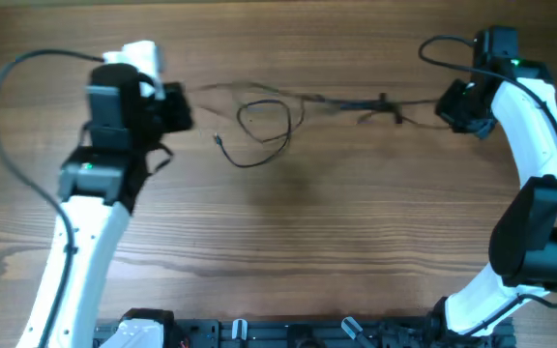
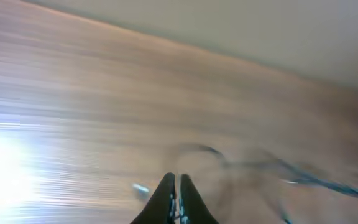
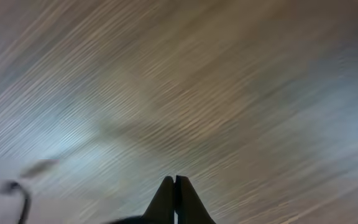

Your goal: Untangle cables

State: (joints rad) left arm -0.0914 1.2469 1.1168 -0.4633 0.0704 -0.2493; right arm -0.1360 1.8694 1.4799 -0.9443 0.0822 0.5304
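Observation:
The cables point(image 1: 264, 121) are thin black cords on the wooden table. One loose loop with a small plug end point(image 1: 219, 138) lies at centre left. Thinner strands point(image 1: 356, 101) stretch right, past a small knot point(image 1: 385, 104). My left gripper point(image 1: 184, 104) is shut and raised, to the left of the strands. My right gripper point(image 1: 445, 104) is shut at their right end. The cords look loose at their left end. In the blurred left wrist view the jaws point(image 2: 176, 180) are together, with cords point(image 2: 303, 180) ahead to the right. The right wrist jaws point(image 3: 175, 180) are together.
Thicker black wires point(image 1: 8, 87) run from each arm's wrist over the table; the right arm's wire point(image 1: 448, 48) loops at the far edge. The arm bases and a black rail point(image 1: 288, 333) sit along the near edge.

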